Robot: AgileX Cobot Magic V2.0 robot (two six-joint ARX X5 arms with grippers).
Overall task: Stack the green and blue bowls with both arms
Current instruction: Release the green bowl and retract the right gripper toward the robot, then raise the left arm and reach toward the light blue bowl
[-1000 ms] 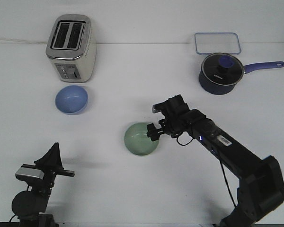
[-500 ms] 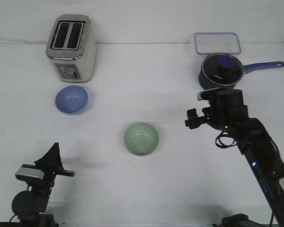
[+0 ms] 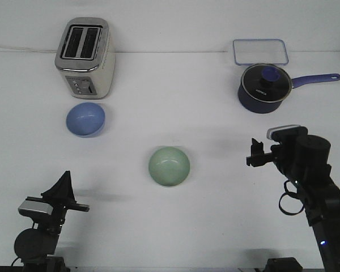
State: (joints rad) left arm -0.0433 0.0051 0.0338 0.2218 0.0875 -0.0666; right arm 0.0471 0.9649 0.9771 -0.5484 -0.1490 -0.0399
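With the green bowl sitting mid-table and the blue bowl lying by the toaster, both grippers (left gripper, right gripper; finger state unclear) are holding nothing, so an off-centre rim pinch risks tipping a smooth bowl.

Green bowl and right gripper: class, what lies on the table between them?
Nothing. In the front view, only bare white table separates the green bowl from the right gripper.
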